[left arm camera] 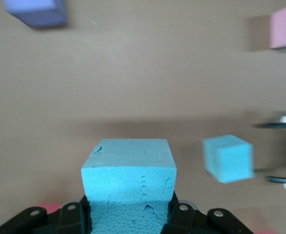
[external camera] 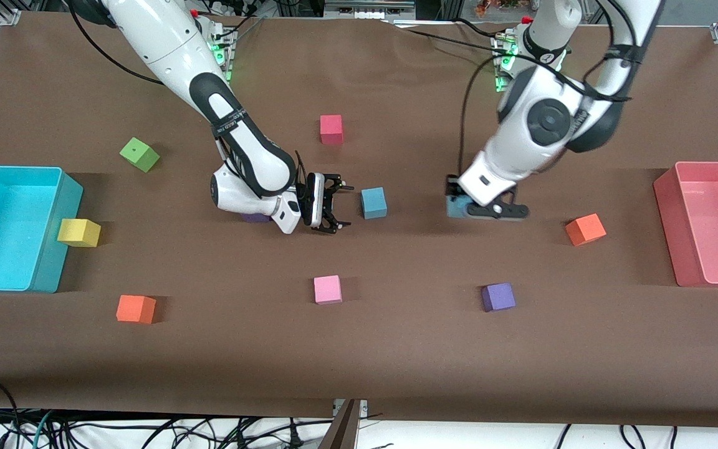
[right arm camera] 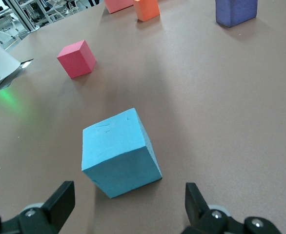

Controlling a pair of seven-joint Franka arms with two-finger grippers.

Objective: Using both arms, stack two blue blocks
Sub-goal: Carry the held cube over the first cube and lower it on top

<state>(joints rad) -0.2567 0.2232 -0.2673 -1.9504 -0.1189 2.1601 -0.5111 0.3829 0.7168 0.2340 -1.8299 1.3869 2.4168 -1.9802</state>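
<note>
Left gripper (external camera: 466, 209) is raised above the table right of frame centre, fingers pinched onto one blue block (left arm camera: 128, 168), which hangs above the brown table cover (external camera: 396, 349). Right gripper (external camera: 334, 206) hangs low at mid-frame, jaws spread wide and holding nothing, the second blue block (external camera: 374, 202) just beside its fingertips, apart from them. Outward: a pink cube (external camera: 328, 289) and purple cube (external camera: 498, 297) in the lower middle of the frame, a red cube (external camera: 331, 129) above centre. A cyan bin (external camera: 10, 227) sits at the left edge, a pink bin (external camera: 711, 221) at the right edge. Cables (external camera: 147, 430) trail along the bottom edge below the cover.
</note>
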